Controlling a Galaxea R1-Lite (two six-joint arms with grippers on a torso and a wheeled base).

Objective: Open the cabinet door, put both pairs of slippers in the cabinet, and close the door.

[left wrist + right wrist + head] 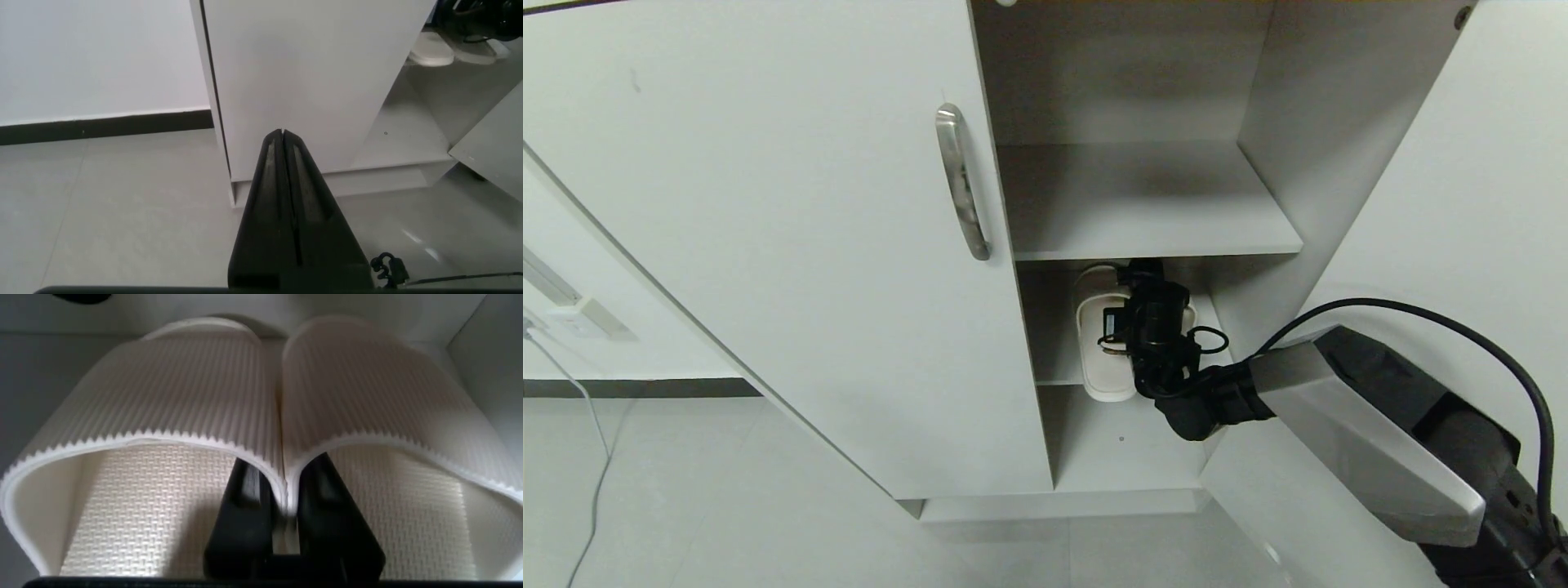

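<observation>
On the lower shelf (1052, 351), the right gripper (284, 469) clamps 1 pair of slippers (163, 392); seat them deeper and flat before releasing; the left gripper (282, 139) is pressed together.

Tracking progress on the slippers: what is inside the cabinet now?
One pair of white slippers lies on the middle shelf, the right gripper shut on it and covering much of one slipper. The closed left door hides the rest.
</observation>
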